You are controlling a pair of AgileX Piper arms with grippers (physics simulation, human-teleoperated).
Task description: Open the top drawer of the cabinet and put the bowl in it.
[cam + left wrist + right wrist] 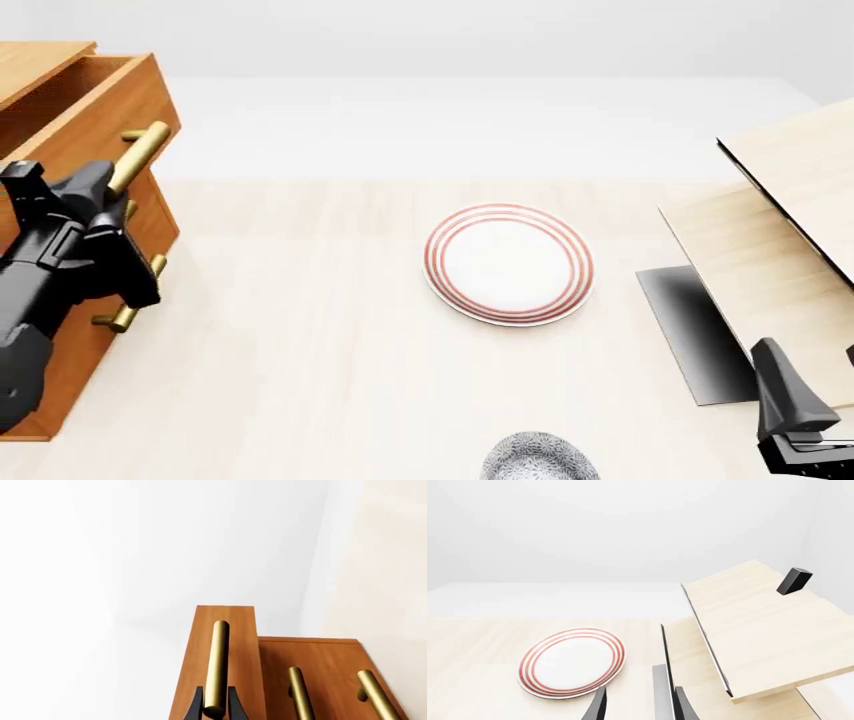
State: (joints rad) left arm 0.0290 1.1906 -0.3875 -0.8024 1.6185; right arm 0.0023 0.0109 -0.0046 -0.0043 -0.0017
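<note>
The orange-brown cabinet (150,222) stands at the table's left edge. Its top drawer (83,98) is pulled part way out. My left gripper (118,180) is shut on that drawer's brass handle (217,660), with a black finger (195,706) on each side of the bar. The speckled bowl (538,460) sits at the near edge of the table, partly cut off by the frame. My right gripper (814,378) hangs open at the near right, empty, well right of the bowl. In the right wrist view its fingers (598,706) hold nothing and the bowl is out of view.
A flat white plate with red rings (509,263) lies mid-table, beyond the bowl. Pale wooden boards (787,250) slope up at the right, with a dark block (794,580) on top. Two lower drawer handles (301,694) show beside the top drawer.
</note>
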